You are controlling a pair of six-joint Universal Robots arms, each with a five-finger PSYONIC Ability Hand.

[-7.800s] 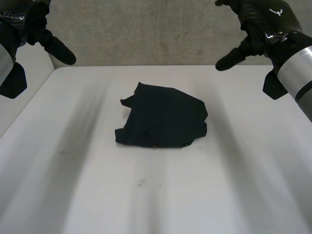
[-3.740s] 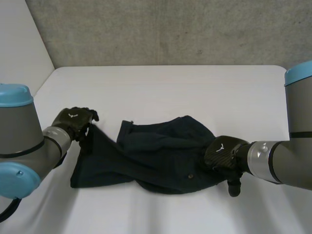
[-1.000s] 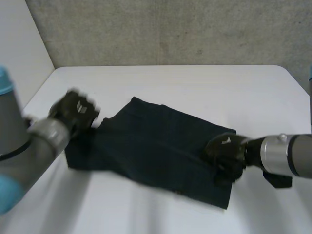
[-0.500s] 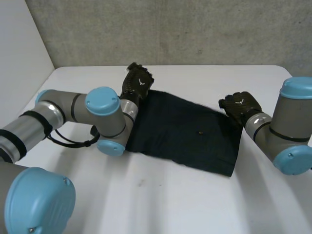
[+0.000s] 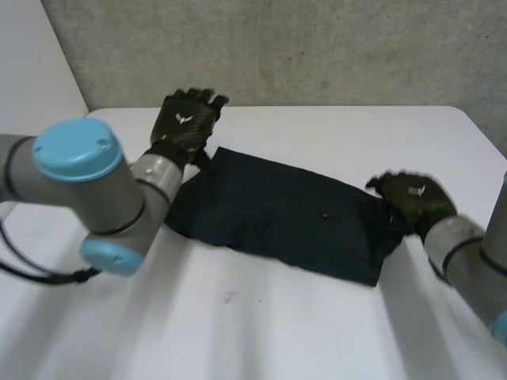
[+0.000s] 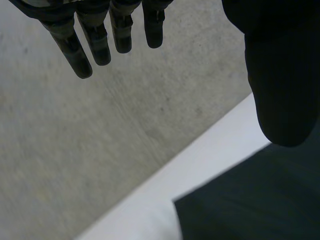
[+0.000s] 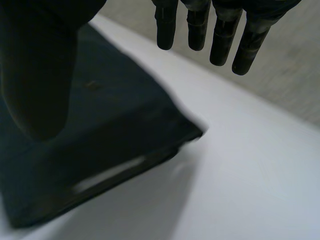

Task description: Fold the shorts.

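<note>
Lying flat on the white table (image 5: 261, 324), the dark shorts (image 5: 285, 218) are spread out in a long shape, with one end near each hand. The left hand (image 5: 188, 119) is up by the far left corner of the shorts, close to the grey wall (image 5: 317, 47). Its fingers (image 6: 100, 40) are straight and a little apart, and its thumb (image 6: 282, 75) sticks out wide to the side. It holds nothing. In the left wrist view a corner of the shorts lies on the table under the thumb. The left arm (image 5: 95, 190) reaches over the left end of the shorts and hides part of it. The right hand (image 5: 412, 198) is at the right end of the shorts. Its fingers (image 7: 225, 35) are straight too, and its thumb (image 7: 40, 75) is held well away from them. It holds nothing. In the right wrist view the shorts lie under the thumb, and the fingers point out over bare table past a corner of the cloth. I cannot tell if this hand touches the shorts. Each hand has a small white mark (image 5: 184, 120) on its back, too small to read. A tiny light dot (image 5: 325, 214) sits on the shorts near the middle.
</note>
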